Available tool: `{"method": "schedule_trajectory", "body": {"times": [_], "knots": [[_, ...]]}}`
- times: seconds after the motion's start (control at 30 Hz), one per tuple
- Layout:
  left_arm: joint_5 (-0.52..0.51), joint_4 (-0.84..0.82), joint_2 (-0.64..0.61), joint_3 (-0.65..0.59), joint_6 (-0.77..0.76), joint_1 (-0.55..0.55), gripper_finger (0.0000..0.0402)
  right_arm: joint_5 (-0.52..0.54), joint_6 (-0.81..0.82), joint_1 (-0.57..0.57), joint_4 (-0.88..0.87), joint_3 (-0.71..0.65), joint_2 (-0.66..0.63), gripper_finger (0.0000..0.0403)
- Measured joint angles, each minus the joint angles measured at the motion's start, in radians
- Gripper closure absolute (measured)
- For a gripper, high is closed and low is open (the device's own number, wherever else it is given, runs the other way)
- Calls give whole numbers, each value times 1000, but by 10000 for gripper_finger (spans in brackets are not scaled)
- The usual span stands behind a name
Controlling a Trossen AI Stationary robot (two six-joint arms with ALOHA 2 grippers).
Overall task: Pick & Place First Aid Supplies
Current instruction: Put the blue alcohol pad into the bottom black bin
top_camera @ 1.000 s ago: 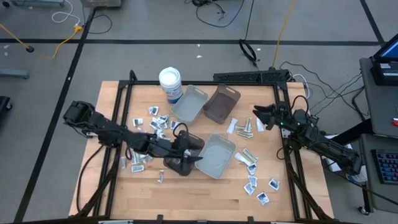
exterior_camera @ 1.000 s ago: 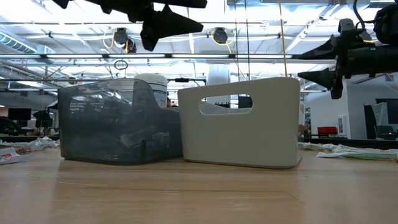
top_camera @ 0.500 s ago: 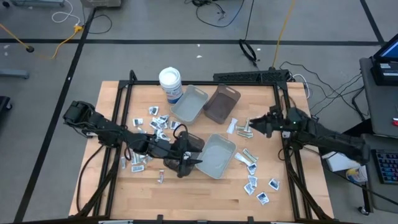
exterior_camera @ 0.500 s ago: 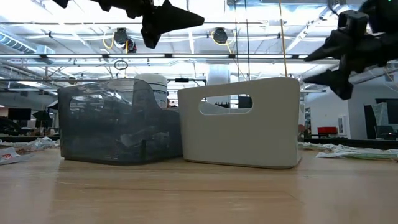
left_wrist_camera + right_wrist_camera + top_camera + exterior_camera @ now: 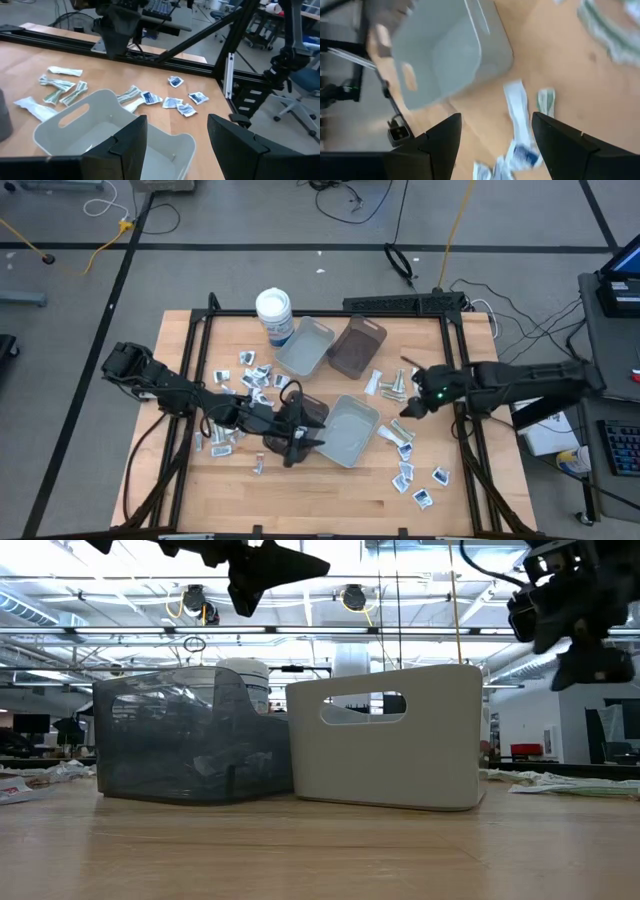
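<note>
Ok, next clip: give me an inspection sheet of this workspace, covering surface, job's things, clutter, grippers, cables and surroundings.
Surface: pale wooden table top in a black frame.
Job's things: small white and bluish first aid packets scattered left of the trays; more packets on the right side.
Clutter: white round tub with a blue label; light grey plastic tray, brown tray, second grey tray, dark translucent tray.
Grippers: left gripper above the dark tray's near end, fingers apart, empty; right gripper above the right-side packets, fingers apart, empty.
Cables: yellow and black leads on the floor.
Surroundings: grey floor; open hall beyond.
</note>
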Motion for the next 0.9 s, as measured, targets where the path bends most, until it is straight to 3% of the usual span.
{"method": "schedule_trajectory", "body": {"times": [0.13, 0.37, 0.5, 0.9], "knots": [[0, 0, 0, 0, 0, 0, 188, 16, 103, 81, -141, 96, 105, 165], [0, 0, 0, 0, 2, 0, 188, 192, 311, 254, -414, 260, 241, 165], [7, 0, 0, 0, 3, 0, 188, 235, 459, 344, -435, 310, 311, 165], [48, 3, -24, 1, 3, 0, 188, 235, 786, 567, -436, 361, 543, 165]]}}
